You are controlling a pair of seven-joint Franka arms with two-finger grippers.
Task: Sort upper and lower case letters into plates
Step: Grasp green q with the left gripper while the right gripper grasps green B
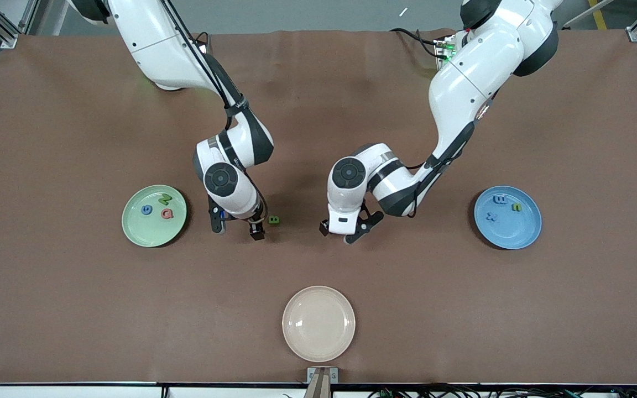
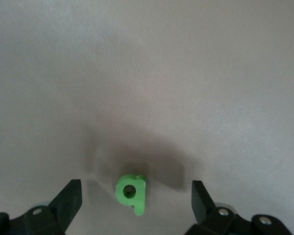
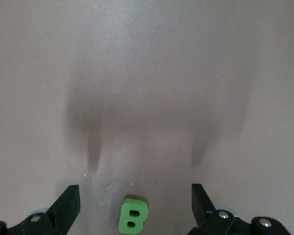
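While its fingers stand spread wide, the left hand [image 1: 346,232] hangs low over the middle of the worktop [image 1: 75,309], and its wrist view shows the green b [image 2: 132,193] lying flat between the two fingers, not yet pinched. The right hand [image 1: 236,228], just as wide apart and holding nothing, sits low beside it toward the right arm's end, with the green B [image 1: 274,220] flat on the worktop between its fingers.

Outward from there, the mint green plate [image 1: 150,235] toward the right arm's end holds the green N [image 1: 165,199], blue G [image 1: 146,209] and pink Q [image 1: 167,213]. The sky blue plate [image 1: 509,236] toward the left arm's end holds the blue m [image 1: 500,199], green n [image 1: 516,207] and blue x [image 1: 491,216]. By my reckoning six of eight are sorted; B and b remain, one for each plate. The cream-white plate [image 1: 318,342], nearest the front camera, is bare.

A brown covering spreads over the whole worktop. Grey floor and metal frame posts show past its edges, and cables run along the nearest edge.
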